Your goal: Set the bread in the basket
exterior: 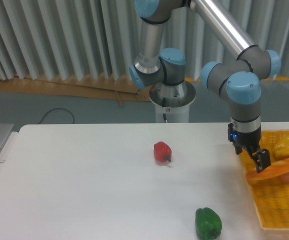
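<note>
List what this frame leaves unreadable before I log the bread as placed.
- Yellow-orange woven mesh basket: right part cut off by the frame edge.
- Long orange-brown bread loaf: lies across the basket; right end at the frame edge, left end in plain view.
- Pinkish item under the loaf: mostly hidden.

We see the basket (279, 210) at the counter's (84, 185) right edge, running out of view. The bread (279, 170) lies across its rear part, one end reaching over the basket's left rim. Just behind the bread, inside the basket, sits a pepper (288, 147). The pincer (254, 156) hangs at the basket's left rim, above the bread's left end. Another pepper (162, 152) rests mid-counter, well left of the basket; a third (207, 223) lies nearer us, at the front.
</note>
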Robot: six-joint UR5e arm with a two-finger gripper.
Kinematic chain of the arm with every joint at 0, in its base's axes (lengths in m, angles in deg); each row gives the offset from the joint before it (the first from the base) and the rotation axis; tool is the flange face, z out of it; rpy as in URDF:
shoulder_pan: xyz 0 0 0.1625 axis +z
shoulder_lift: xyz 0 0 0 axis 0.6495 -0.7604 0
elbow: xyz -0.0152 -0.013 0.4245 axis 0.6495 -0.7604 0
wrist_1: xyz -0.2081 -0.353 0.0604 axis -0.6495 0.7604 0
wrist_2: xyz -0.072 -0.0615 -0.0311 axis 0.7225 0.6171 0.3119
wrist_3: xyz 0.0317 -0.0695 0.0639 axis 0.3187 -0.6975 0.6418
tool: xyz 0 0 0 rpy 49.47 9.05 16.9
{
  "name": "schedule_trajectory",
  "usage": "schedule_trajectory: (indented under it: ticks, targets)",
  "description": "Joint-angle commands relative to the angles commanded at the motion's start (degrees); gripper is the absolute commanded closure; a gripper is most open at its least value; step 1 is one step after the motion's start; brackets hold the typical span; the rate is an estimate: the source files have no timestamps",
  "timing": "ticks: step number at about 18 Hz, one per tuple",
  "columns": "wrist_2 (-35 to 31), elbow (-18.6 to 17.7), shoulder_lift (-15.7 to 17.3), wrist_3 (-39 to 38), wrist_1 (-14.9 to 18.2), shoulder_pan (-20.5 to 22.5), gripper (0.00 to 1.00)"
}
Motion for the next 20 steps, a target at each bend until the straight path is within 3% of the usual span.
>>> schedule_trajectory:
  ticks: [3, 5, 14, 17, 20]
  targets:
    - [11.8, -1.8, 0.3, -0.7, -0.4, 1.8, 0.00]
    - [15.9, -2.9, 2.3, -0.8, -1.1, 3.8, 0.00]
    - [14.1, -3.9, 2.6, 0.3, -1.6, 3.7, 0.00]
    - [6.4, -3.8, 2.6, 6.3, -1.5, 2.9, 0.00]
    - [5.7, -4.0, 2.7, 6.9, -1.3, 2.1, 0.00]
